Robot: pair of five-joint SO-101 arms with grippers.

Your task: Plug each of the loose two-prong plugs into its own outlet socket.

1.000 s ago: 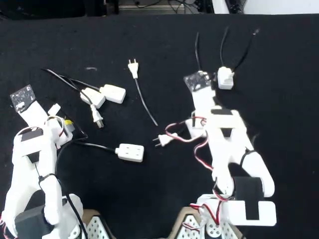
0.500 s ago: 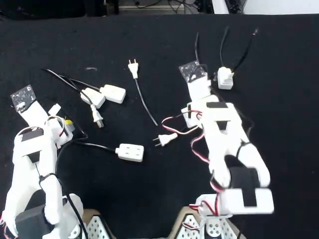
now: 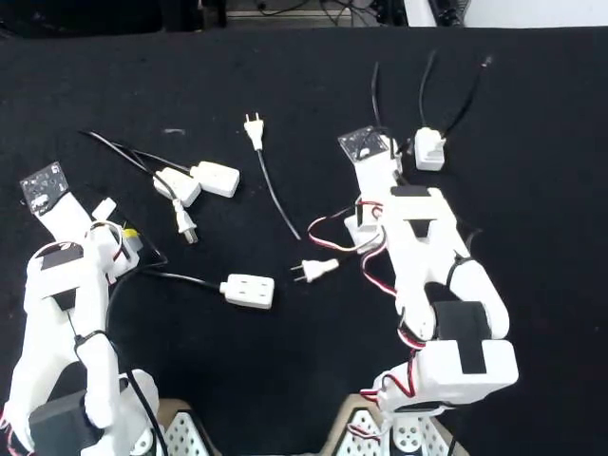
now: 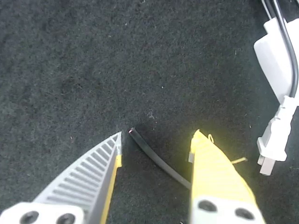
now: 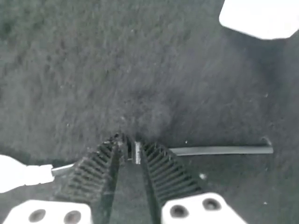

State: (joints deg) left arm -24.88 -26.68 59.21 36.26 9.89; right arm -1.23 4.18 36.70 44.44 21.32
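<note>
The right gripper [image 5: 127, 148] is pinched shut on the cord [image 5: 219, 150] just behind the plug [image 3: 318, 271], which lies flat with its prongs pointing toward the socket [image 3: 249, 291] nearby, on the side of the left gripper [image 4: 157, 134], open and empty.

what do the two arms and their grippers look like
The left arm and right arm are white shells with black motor blocks, each topped by a speckled tag. Red and white wires loop off the right one. Left gripper: one grey ribbed finger, one yellow. Right gripper: two dark ribbed fingers.
</note>
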